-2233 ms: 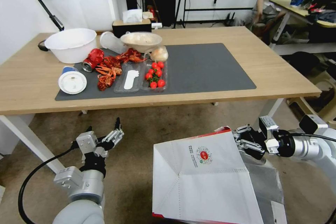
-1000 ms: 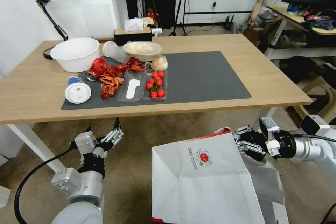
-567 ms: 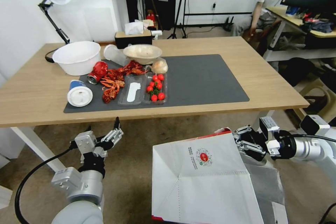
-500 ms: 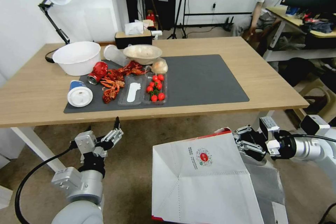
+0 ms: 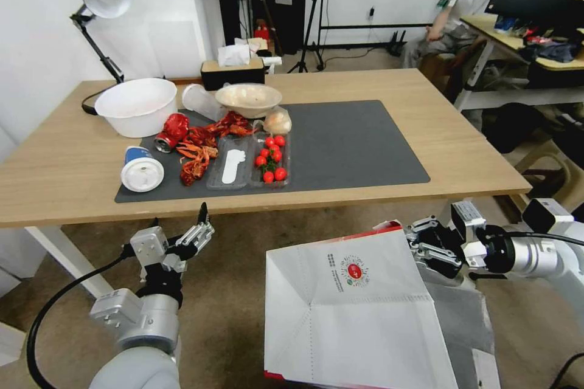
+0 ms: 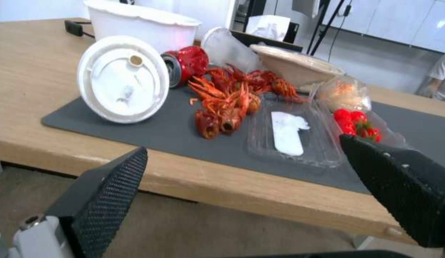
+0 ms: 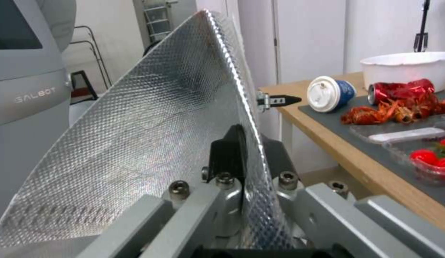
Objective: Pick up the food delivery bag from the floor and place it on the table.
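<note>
Lower left of head view: my left gripper (image 5: pixel 179 232) hung idle below table (image 5: pixel 73 164) edge, fingers spread wide, nothing held. Centre bottom: food delivery bag (image 5: pixel 350 310) tilted, off floor (image 5: pixel 237 292), bottom cut off by frame edge. Lower right: my right gripper (image 5: pixel 426 249) reached in sideways, clamped on bag's rim; wrist view showed foil wall (image 7: pixel 150 122) pinched between closed fingers (image 7: pixel 232 147), fingertips hidden.

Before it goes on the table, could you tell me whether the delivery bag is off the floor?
Yes: the right pincer holds the food delivery bag by its rim.
</note>
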Tool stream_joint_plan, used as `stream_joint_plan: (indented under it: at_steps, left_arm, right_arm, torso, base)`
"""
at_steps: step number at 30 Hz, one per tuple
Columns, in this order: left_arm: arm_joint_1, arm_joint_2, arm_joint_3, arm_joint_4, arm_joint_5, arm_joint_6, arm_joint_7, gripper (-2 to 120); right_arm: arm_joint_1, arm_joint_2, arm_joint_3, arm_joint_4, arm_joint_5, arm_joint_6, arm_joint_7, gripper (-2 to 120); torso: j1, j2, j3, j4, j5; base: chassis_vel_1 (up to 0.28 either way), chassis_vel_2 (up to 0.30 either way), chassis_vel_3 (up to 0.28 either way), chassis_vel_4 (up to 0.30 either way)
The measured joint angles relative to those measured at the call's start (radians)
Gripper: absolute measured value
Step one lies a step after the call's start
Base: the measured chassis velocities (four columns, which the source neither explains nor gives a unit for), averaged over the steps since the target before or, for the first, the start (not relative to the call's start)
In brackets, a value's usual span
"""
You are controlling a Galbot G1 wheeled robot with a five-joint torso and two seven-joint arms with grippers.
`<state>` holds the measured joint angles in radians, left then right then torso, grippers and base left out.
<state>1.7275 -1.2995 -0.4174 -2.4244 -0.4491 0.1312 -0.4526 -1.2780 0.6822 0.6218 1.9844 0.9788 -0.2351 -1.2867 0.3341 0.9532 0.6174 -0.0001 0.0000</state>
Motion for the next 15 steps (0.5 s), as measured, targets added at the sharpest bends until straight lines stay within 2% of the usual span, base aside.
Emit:
stream_joint_plan:
  at_steps: [15]
  left_arm:
    - [0.001, -0.001, -0.003, -0.003, -0.01, 0.003, 0.002, 100]
  right_arm:
    - [0.001, 0.002, 0.0, 0.001, 0.0, 0.0, 0.005, 0]
  torso:
    - [0.033, 0.077, 0.044, 0.0, 0.0]
  base:
    - [0.0, 0.0, 0.0, 0.0]
